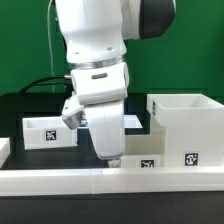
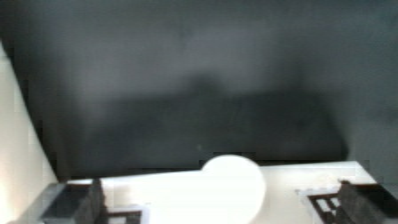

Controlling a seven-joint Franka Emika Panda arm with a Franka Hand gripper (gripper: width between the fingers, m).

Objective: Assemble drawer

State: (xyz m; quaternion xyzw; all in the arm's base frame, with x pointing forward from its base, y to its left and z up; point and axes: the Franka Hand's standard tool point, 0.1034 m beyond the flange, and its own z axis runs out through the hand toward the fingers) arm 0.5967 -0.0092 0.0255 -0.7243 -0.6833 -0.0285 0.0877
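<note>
The drawer's large open-sided box shell [image 1: 185, 125] stands at the exterior view's right, with a tag on its front. One small tray [image 1: 48, 131] lies at the left. The second small tray [image 1: 146, 150] lies in the middle, beside the shell. My gripper [image 1: 108, 156] is lowered at that tray's left end. In the wrist view my gripper [image 2: 222, 212] is open, with the dark fingers [image 2: 80, 205] wide apart. The tray's white wall [image 2: 151, 190] and its round knob [image 2: 233, 178] lie between them. I cannot tell whether the fingers touch it.
A long low white rail [image 1: 60, 181] runs along the front of the black table [image 2: 196, 80]. A white edge [image 2: 9, 130] shows at one side of the wrist view. A green wall stands behind.
</note>
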